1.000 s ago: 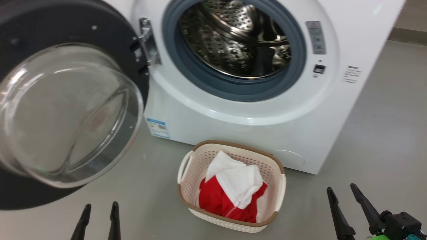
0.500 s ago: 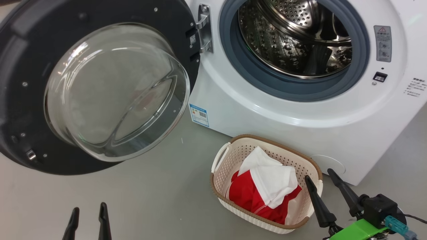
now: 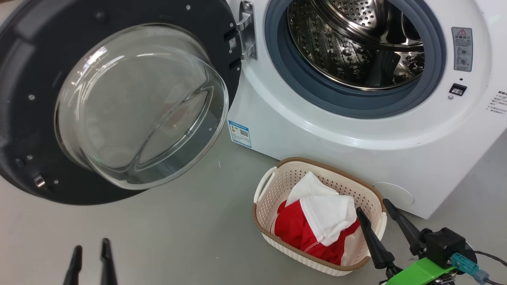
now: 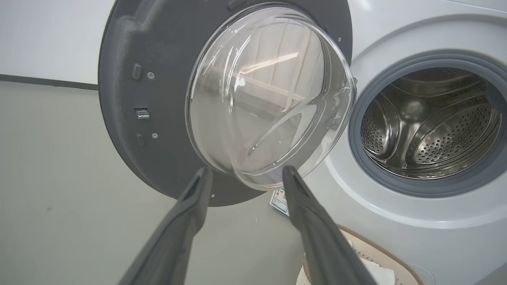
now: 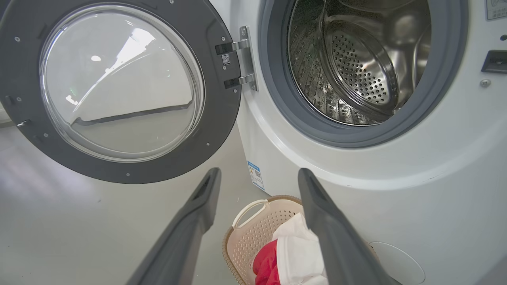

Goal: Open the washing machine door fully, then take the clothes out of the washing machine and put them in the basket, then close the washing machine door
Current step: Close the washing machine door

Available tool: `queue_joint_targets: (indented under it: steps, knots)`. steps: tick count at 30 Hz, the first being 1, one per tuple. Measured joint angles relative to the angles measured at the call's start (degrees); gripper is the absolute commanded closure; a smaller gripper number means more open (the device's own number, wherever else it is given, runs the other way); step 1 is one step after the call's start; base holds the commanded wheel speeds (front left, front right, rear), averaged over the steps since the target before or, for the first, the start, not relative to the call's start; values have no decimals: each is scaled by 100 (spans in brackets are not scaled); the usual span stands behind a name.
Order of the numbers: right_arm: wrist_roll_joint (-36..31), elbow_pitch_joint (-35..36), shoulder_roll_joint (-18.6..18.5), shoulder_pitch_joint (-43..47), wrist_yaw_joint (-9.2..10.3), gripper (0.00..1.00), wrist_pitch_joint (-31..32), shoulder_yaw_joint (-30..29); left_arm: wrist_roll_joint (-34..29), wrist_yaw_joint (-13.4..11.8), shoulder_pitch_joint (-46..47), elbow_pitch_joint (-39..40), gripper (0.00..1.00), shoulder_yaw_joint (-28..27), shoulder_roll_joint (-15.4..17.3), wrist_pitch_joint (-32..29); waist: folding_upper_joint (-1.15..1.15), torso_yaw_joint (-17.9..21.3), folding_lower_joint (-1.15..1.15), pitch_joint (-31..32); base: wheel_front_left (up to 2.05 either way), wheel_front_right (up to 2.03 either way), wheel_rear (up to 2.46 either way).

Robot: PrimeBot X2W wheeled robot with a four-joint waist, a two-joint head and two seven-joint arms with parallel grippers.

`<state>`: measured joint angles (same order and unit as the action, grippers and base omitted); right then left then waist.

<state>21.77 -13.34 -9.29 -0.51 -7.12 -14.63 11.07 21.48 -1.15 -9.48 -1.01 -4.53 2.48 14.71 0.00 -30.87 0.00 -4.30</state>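
The white washing machine (image 3: pixel 348 146) stands with its steel drum (image 3: pixel 356 43) bare inside. Its door (image 3: pixel 115 103), a black ring around a bulging glass bowl, hangs swung wide to the left on its hinge. On the floor in front sits the cream basket (image 3: pixel 269 188) holding red and white clothes (image 3: pixel 317 221). My right gripper (image 3: pixel 372 206) is open, its fingers beside and over the basket's right end, nothing between them. Low at the left my left gripper (image 3: pixel 91 243) is open and empty, short of the door (image 4: pixel 158 99). The basket (image 5: pixel 253 229) and clothes (image 5: pixel 293 253) lie below my right fingers.
Grey floor (image 3: pixel 178 237) spreads in front of the machine and under the door. A blue label (image 3: pixel 240 133) marks the machine's lower front corner, a round service flap (image 3: pixel 392 194) sits low at the right. A pale wall with dark skirting (image 4: pixel 43 43) runs behind the door.
The camera swung left and the whole picture shifted right. My right gripper has come in beside the basket's right end. My left gripper shifted a little left in view.
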Motion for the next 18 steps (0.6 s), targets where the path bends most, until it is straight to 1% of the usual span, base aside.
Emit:
queue_joint_targets:
  steps: [1, 2, 4, 9, 11, 13, 15, 18]
  knots:
    - [0, 1, 1, 1, 0, 0, 0, -7, 77, 3, 5, 31, 89, -60, -2, 0, 0, 1, 0, -3, 0, 0, 0]
    - [0, 2, 2, 1, 0, 0, 0, -19, 108, 19, 18, 85, 100, -136, -3, 0, 0, 3, 0, -10, 0, 0, 0]
    - [0, 8, 5, 4, 0, 0, 0, -54, 118, 96, 87, 286, 100, -337, -9, 0, 0, 5, 0, -26, 0, 0, 0]
    - [-3, 51, 37, 34, 0, 0, 0, -107, -221, 532, 863, 980, 100, -1162, -23, 2, 0, 20, 0, -81, 0, 0, 0]
    - [-14, 85, 48, 48, 0, 0, 0, -127, -318, 671, 1250, 1091, 100, -1448, 24, 3, 0, 31, 0, -118, 0, 0, 0]
    - [-20, 113, 57, 73, 0, 0, 0, -176, -246, 777, 1702, 1036, 100, -1694, 123, 8, 0, 40, 0, -165, 0, 0, 0]
    - [-23, 148, 65, 132, 0, 0, 0, -257, -27, 824, 2225, 808, 100, -1912, 331, 9, 0, 50, 0, -203, 0, 0, 0]
    - [-69, 191, 91, 170, 0, 0, 0, -333, 481, 825, 3016, 278, 100, -2131, 842, 9, 0, 78, 0, -246, 0, 0, 0]
